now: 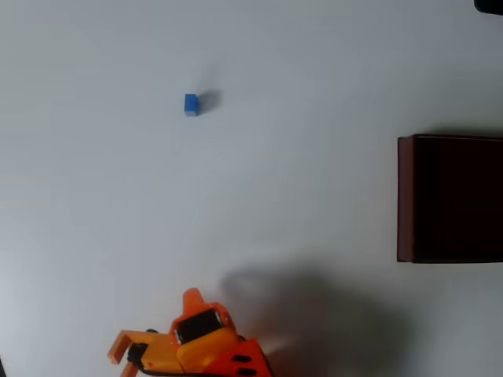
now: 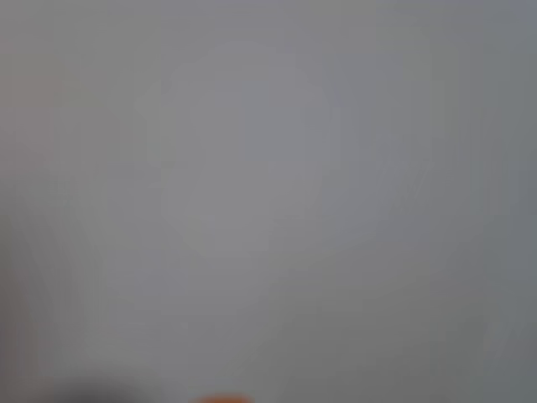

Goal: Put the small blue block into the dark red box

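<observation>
The small blue block (image 1: pixel 191 104) sits alone on the white table in the upper left of the overhead view. The dark red box (image 1: pixel 405 198), with maroon walls and a near-black inside, stands at the right edge, partly cut off. My orange gripper (image 1: pixel 154 323) is at the bottom edge, far below the block and well left of the box. Its two fingers (image 1: pixel 191 298) are closed together with nothing between them. The wrist view is a blurred grey surface with a sliver of orange at its bottom edge.
The white table (image 1: pixel 299 94) stretches wide between the block, the box and the arm. The arm's soft shadow (image 1: pixel 314 314) lies to its right. A dark object (image 1: pixel 489 5) pokes in at the top right corner.
</observation>
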### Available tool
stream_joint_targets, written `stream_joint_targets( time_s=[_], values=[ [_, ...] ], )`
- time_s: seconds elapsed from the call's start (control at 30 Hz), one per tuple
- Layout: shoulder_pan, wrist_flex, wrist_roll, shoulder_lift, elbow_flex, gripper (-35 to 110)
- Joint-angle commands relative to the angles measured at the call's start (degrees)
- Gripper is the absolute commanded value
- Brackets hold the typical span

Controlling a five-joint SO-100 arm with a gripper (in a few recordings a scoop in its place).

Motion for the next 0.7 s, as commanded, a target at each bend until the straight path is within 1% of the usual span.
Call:
stream_joint_targets(
  time_s=[0.0, 0.67],
  values=[
    [1.7, 0.9, 0.3, 0.4, 0.3, 0],
    [2.0, 0.9, 0.2, 0.4, 0.3, 0]
  ],
)
